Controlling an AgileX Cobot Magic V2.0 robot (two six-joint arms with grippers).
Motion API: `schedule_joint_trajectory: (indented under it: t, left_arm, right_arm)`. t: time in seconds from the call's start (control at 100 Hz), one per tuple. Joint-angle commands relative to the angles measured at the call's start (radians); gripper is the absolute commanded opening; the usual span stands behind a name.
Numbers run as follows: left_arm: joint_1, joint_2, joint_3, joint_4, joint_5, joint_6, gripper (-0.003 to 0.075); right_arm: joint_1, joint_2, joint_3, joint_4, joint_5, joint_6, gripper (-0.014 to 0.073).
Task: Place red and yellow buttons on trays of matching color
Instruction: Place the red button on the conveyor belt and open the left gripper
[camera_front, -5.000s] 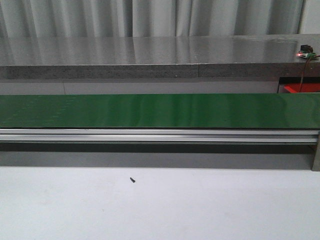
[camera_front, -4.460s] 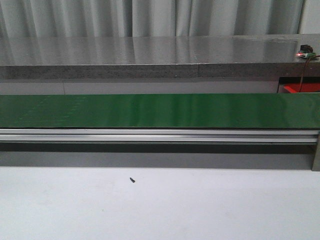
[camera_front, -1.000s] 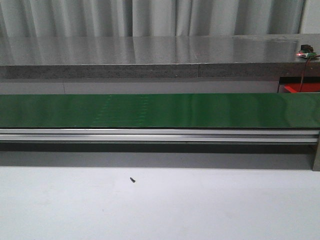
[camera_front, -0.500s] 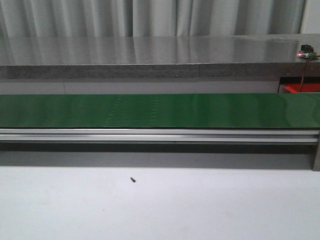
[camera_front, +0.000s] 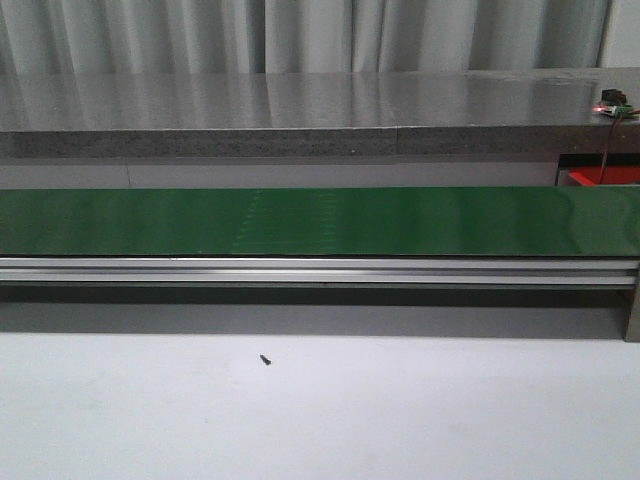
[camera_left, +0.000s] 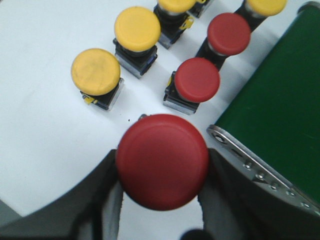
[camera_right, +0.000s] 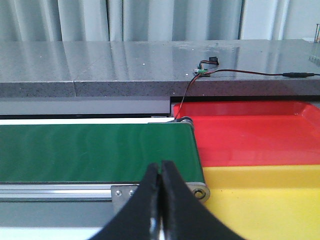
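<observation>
In the left wrist view my left gripper (camera_left: 161, 175) is shut on a red button (camera_left: 162, 160), its fingers pressed on both sides of the cap, above the white table beside the conveyor end. Two more red buttons (camera_left: 197, 79) (camera_left: 228, 33) and several yellow buttons (camera_left: 95, 71) (camera_left: 137, 28) stand on the table beyond it. In the right wrist view my right gripper (camera_right: 161, 172) is shut and empty, over the other conveyor end. The red tray (camera_right: 250, 132) and the yellow tray (camera_right: 265, 200) lie beside that end. Neither gripper shows in the front view.
The green conveyor belt (camera_front: 320, 220) runs across the front view, with nothing on it. Its metal end plate (camera_left: 250, 160) lies close to my left fingers. A grey counter (camera_front: 300, 110) stands behind. A small dark screw (camera_front: 265, 359) lies on the white table.
A faint patch on the green belt has drifted to the right in the front view. My left gripper has moved and turned, and now holds a red button.
</observation>
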Motion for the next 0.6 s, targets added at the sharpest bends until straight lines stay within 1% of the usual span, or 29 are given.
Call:
schedule_joint_trajectory:
  t: [0.0,0.15,0.26,0.59]
  left_arm:
    - [-0.014,-0.085,-0.043,-0.011,-0.015,0.019,0.0127]
    - [-0.067,-0.095,-0.106,-0.011,0.055,0.040,0.0127]
    - [-0.128,-0.076,-0.158,-0.011,0.093,0.044,0.0127]
    - [-0.249,0.048,-0.211,-0.011,0.090,0.044,0.0127]
  right_arm:
    - [0.001,-0.017,-0.018,-0.003,-0.081,-0.003,-0.0122]
    - [0.001,-0.017,-0.018,-0.003,-0.081,-0.003,-0.0122]
    - [0.001,-0.017,-0.018,-0.003,-0.081,-0.003,-0.0122]
    - [0.001,-0.017,-0.018,-0.003,-0.081,-0.003,-0.0122]
